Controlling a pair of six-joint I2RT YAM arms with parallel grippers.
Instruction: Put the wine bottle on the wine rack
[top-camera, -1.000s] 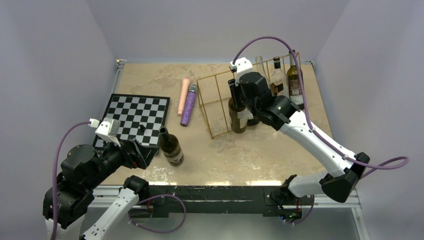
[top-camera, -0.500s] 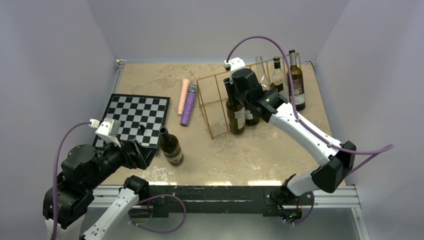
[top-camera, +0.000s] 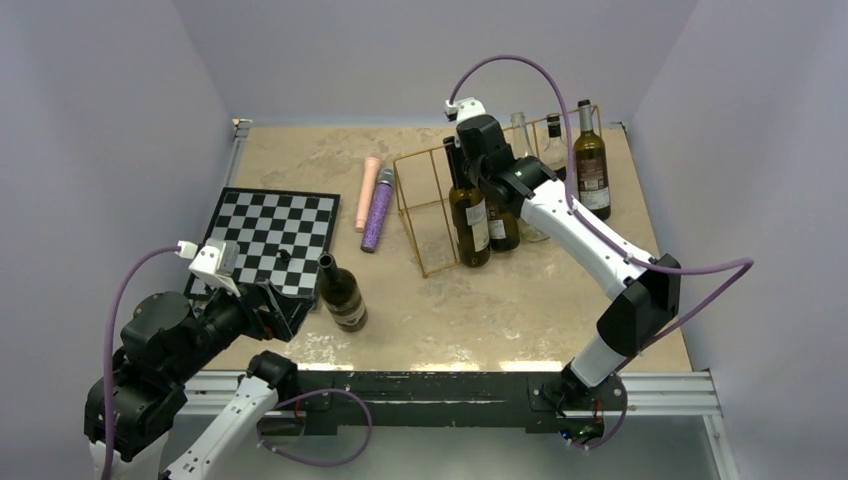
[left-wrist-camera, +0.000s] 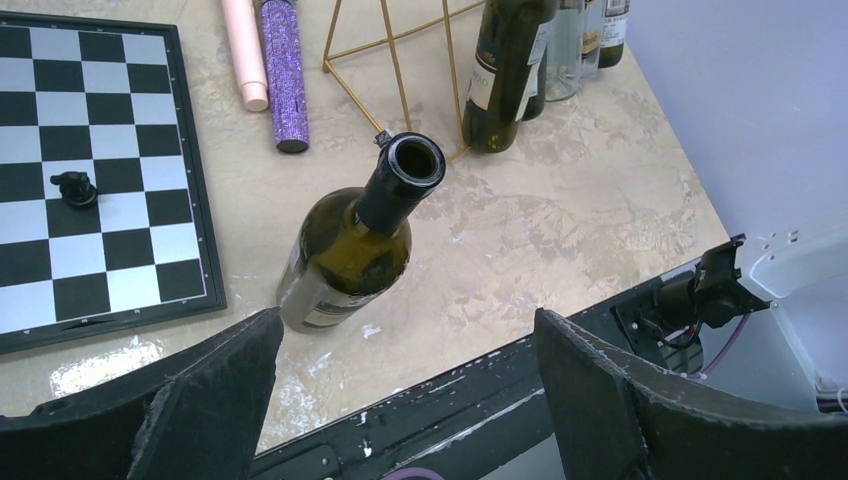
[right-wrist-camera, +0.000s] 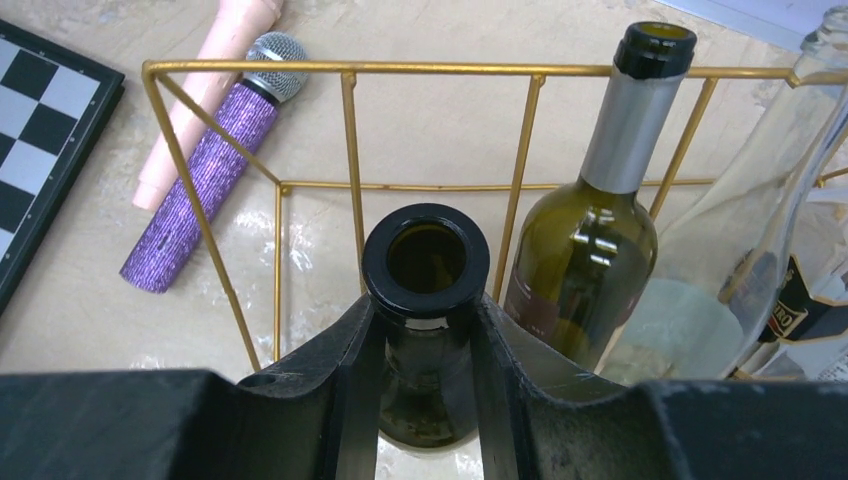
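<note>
Your right gripper (right-wrist-camera: 425, 325) is clamped on the neck of the wine bottle (top-camera: 470, 215), one finger on each side just under the lip. That high grip lets the heavy body hang straight below the wrist, so the bottle stands upright. It is near the middle of the far half of the tabletop (top-camera: 500, 310), at the wine rack (top-camera: 425, 205), beside the other bottles. You cannot tell from these views whether its base rests on the table or is just clear of it.

The rack's thin wire bays hold bottles standing upright, so you will probably not have to tip it over before letting go. Watch the other bottles (top-camera: 590, 165) crowded toward the far right corner, as a wide swing could knock them.

Your left gripper (left-wrist-camera: 405, 345) is spread wide and holds nothing. It sits high by the near edge, facing a second bottle (left-wrist-camera: 345, 250) that stands beside the chessboard (top-camera: 270, 235), probably lined up for a later pickup. Two microphones (top-camera: 375, 205) lie between the chessboard and the rack.
</note>
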